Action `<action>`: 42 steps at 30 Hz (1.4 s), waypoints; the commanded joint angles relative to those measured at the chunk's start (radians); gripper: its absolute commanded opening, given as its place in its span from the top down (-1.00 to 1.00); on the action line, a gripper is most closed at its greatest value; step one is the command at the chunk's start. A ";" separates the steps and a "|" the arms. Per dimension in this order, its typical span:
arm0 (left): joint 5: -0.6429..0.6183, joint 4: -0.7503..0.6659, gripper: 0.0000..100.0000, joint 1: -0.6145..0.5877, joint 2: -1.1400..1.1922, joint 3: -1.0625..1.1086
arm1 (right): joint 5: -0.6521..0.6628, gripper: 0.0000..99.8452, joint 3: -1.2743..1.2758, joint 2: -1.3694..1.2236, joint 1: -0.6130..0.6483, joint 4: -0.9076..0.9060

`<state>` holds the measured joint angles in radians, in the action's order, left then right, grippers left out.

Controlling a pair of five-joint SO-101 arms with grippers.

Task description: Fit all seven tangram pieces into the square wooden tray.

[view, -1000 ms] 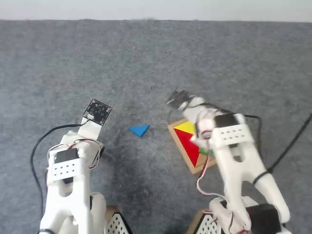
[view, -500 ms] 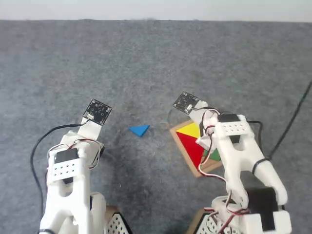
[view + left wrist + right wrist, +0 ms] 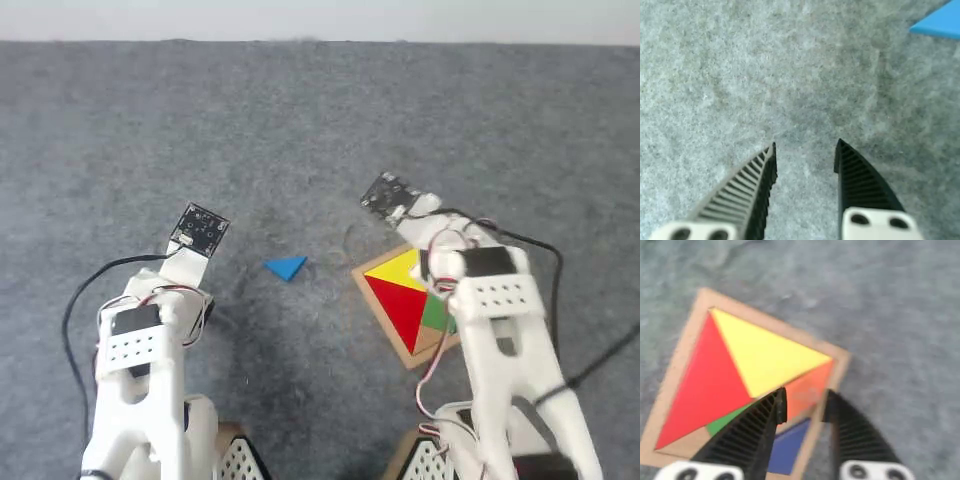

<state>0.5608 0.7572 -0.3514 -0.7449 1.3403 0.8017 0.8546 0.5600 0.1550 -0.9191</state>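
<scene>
left arm [image 3: 150, 350]: stands at the near left of the table [image 3: 300, 120], stretched forward and angled down, with its wrist camera board pointing toward the far side.
left tool [image 3: 806, 145]: hangs over bare grey table, jaws set moderately wide with nothing between them.
blue triangle [image 3: 287, 267]: lies flat on the table between the two arms, apart from the tray and off to one side ahead of the left tool.
right arm [image 3: 500, 300]: at the near right, leaning forward over the tray so that it covers the tray's right part in the high view.
right tool [image 3: 805, 392]: above the tray's edge over the orange piece [image 3: 807, 387], jaws a narrow gap apart and gripping nothing; whether the tips touch the piece cannot be told.
tray [image 3: 681, 360]: square wooden frame, turned corner-on to the arms, flat on the table.
in the tray: a large yellow triangle [image 3: 765, 355] and a large red triangle [image 3: 705, 385] share an edge; a green piece [image 3: 722, 422], the orange piece and a dark blue piece [image 3: 787, 450] sit beside them.
</scene>
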 commanded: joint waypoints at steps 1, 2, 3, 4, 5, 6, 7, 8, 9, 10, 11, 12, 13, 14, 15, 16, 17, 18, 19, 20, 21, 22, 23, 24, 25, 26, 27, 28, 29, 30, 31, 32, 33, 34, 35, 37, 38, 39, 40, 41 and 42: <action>0.006 0.002 0.65 0.000 -0.006 -0.005 | -0.015 0.47 -0.008 0.059 -0.039 0.002; 0.006 0.002 0.65 0.000 -0.006 -0.005 | -0.014 0.47 -0.006 0.044 -0.041 0.004; 0.006 0.002 0.65 0.000 -0.006 -0.005 | -0.014 0.46 -0.005 0.019 -0.039 0.004; 0.006 0.002 0.65 0.000 -0.006 -0.005 | -0.012 0.46 0.002 -0.013 -0.036 0.004; 0.006 0.002 0.65 0.000 -0.006 -0.005 | 0.003 0.46 0.006 -0.053 -0.033 0.013; 0.006 0.002 0.65 0.000 -0.006 -0.005 | 0.023 0.46 0.011 -0.097 -0.033 0.025; 0.006 0.002 0.65 0.000 -0.006 -0.005 | 0.034 0.44 0.015 -0.143 -0.039 0.048; 0.006 0.002 0.65 0.000 -0.006 -0.005 | 0.037 0.41 0.021 -0.186 -0.042 0.073; 0.006 0.002 0.65 0.000 -0.006 -0.005 | 0.043 0.36 0.021 -0.228 -0.051 0.088; 0.006 0.002 0.65 0.000 -0.006 -0.005 | 0.060 0.31 0.021 -0.262 -0.059 0.101; 0.006 0.002 0.65 0.000 -0.006 -0.005 | 0.087 0.26 0.018 -0.286 -0.064 0.110; 0.006 0.002 0.65 0.000 -0.006 -0.005 | 0.130 0.22 0.017 -0.302 -0.073 0.110; 0.006 0.002 0.65 0.000 -0.006 -0.005 | 0.180 0.19 0.018 -0.311 -0.084 0.110; 0.006 0.002 0.65 0.000 -0.006 -0.005 | 0.219 0.15 0.018 -0.314 -0.093 0.111; 0.006 0.002 0.65 0.000 -0.006 -0.005 | 0.252 0.14 0.021 -0.314 -0.107 0.119; 0.006 0.002 0.65 0.000 -0.006 -0.005 | 0.272 0.13 0.021 -0.317 -0.120 0.133; 0.006 0.002 0.65 0.000 -0.006 -0.005 | 0.287 0.14 0.021 -0.321 -0.133 0.153; 0.006 0.002 0.65 0.000 -0.006 -0.005 | 0.296 0.14 0.021 -0.323 -0.145 0.174; 0.006 0.002 0.65 0.000 -0.006 -0.005 | 0.301 0.14 0.021 -0.326 -0.154 0.193; 0.006 0.002 0.65 0.000 -0.006 -0.005 | 0.304 0.14 0.021 -0.328 -0.160 0.209; 0.006 0.002 0.65 0.000 -0.006 -0.005 | 0.304 0.14 0.021 -0.334 -0.163 0.225; 0.006 0.002 0.65 0.000 -0.006 -0.005 | 0.305 0.14 0.021 -0.341 -0.165 0.237; 0.006 0.002 0.65 0.000 -0.006 -0.005 | 0.305 0.14 0.021 -0.352 -0.165 0.248; 0.006 0.002 0.65 0.000 -0.006 -0.005 | 0.305 0.14 0.021 -0.367 -0.165 0.260; 0.006 0.002 0.65 0.000 -0.006 -0.005 | 0.305 0.14 0.021 -0.380 -0.166 0.271; 0.006 0.002 0.65 0.000 -0.006 -0.005 | 0.305 0.14 0.021 -0.389 -0.170 0.277; 0.006 0.002 0.65 0.000 -0.006 -0.005 | 0.305 0.14 0.021 -0.395 -0.176 0.277; 0.006 0.002 0.65 0.000 -0.006 -0.005 | 0.311 0.14 0.020 -0.395 -0.183 0.277; 0.006 0.002 0.65 0.000 -0.006 -0.005 | 0.330 0.14 0.020 -0.389 -0.191 0.277; 0.006 0.002 0.65 0.000 -0.006 -0.005 | 0.345 0.14 0.020 -0.377 -0.206 0.275; 0.006 0.002 0.65 0.000 -0.006 -0.005 | 0.354 0.14 0.020 -0.360 -0.225 0.275; 0.006 0.002 0.65 0.000 -0.006 -0.005 | 0.356 0.14 0.020 -0.340 -0.246 0.275; 0.006 0.002 0.65 0.000 -0.006 -0.005 | 0.371 0.14 0.020 -0.314 -0.271 0.275; 0.006 0.002 0.65 0.000 -0.006 -0.005 | 0.400 0.14 0.020 -0.286 -0.295 0.272; 0.006 0.002 0.65 0.000 -0.006 -0.005 | 0.428 0.14 0.020 -0.262 -0.320 0.271; 0.006 0.002 0.65 0.000 -0.006 -0.005 | 0.451 0.14 0.020 -0.214 -0.357 0.272; 0.006 0.002 0.65 0.000 -0.006 -0.005 | 0.453 0.14 0.020 -0.194 -0.367 0.274; 0.006 0.002 0.65 0.000 -0.006 -0.005 | 0.453 0.14 0.020 -0.174 -0.374 0.275; 0.006 0.002 0.65 0.000 -0.006 -0.005 | 0.451 0.14 0.020 -0.156 -0.375 0.275; 0.006 0.002 0.65 0.000 -0.006 -0.005 | 0.450 0.14 0.020 -0.137 -0.377 0.275; 0.006 0.002 0.65 0.000 -0.006 -0.005 | 0.445 0.15 0.020 -0.120 -0.377 0.277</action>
<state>0.5608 0.7572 -0.3514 -0.7449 1.3403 1.2344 0.8853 0.3483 -0.2041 -0.6628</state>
